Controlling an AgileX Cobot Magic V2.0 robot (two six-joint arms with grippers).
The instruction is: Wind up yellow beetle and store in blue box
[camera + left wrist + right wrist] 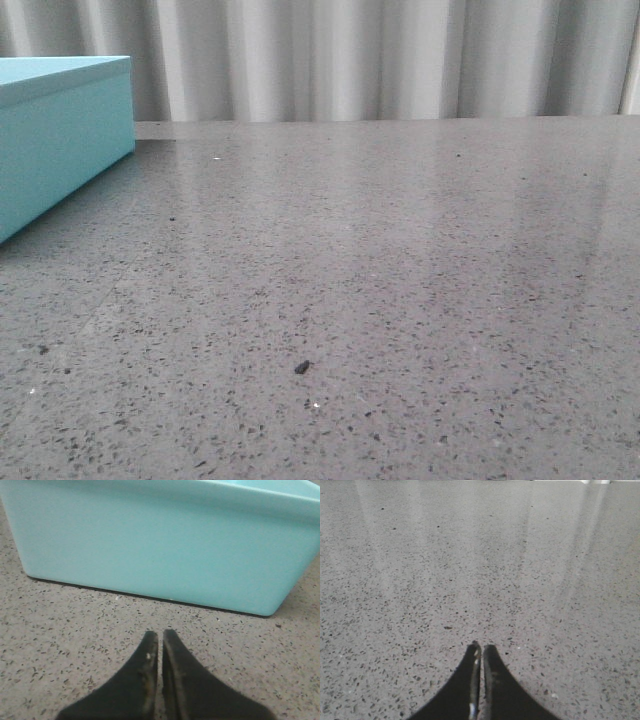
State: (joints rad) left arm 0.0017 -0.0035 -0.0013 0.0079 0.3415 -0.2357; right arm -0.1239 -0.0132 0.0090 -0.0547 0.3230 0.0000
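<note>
The blue box (60, 140) stands at the far left of the table in the front view, open. It fills the upper part of the left wrist view (160, 540), just ahead of my left gripper (160, 636), which is shut and empty over bare table. My right gripper (482, 649) is shut and empty over bare speckled table. Neither gripper shows in the front view. The yellow beetle is out of view in all frames.
The grey speckled table (380, 280) stretches to a far edge before pale curtains (350, 55). A small dark speck (301, 367) lies near the front middle.
</note>
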